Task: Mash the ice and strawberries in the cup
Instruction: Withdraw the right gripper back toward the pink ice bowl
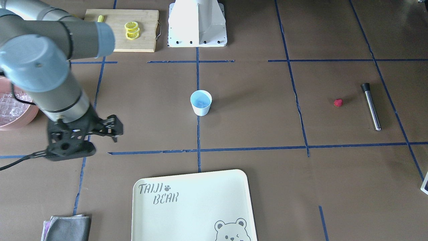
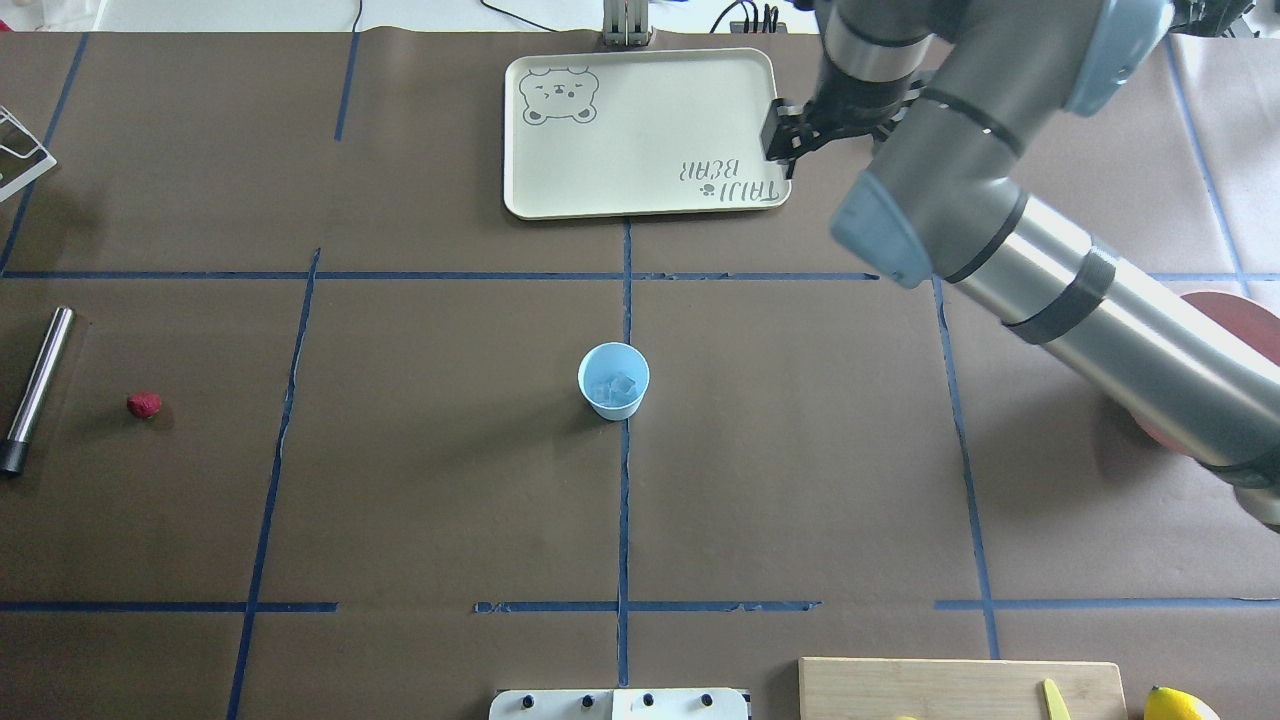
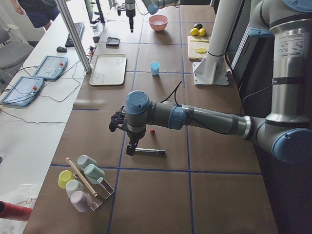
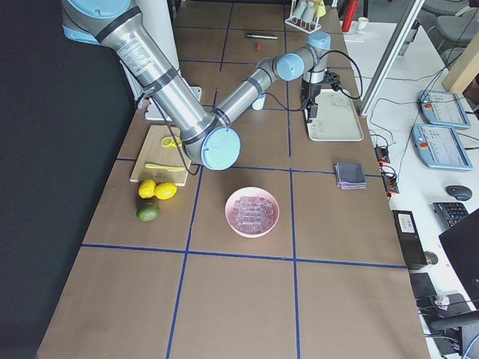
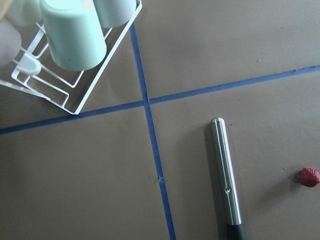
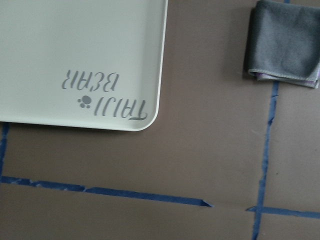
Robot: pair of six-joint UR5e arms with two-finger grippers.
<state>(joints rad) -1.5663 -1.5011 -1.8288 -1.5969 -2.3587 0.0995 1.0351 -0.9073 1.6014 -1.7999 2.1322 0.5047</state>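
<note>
Brown taped surface (image 2: 450,480) holds a light-blue tapered cup (image 2: 613,381) of clear ice cubes (image 2: 612,388) at its centre, a small red strawberry (image 2: 144,405) toward its left edge; I cannot tell how wide the left pincer (image 3: 130,151) or right pincer (image 1: 114,130) stands.

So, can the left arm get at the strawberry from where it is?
Probably yes. The left gripper hangs over the metal muddler, and the strawberry lies close beside that in the open, with nothing between them.

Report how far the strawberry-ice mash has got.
Done: ice sits in the cup. In hand: nothing; the right gripper hangs empty near the tray. To do: the strawberry and the metal muddler lie on the table, so adding and mashing remain.
</note>
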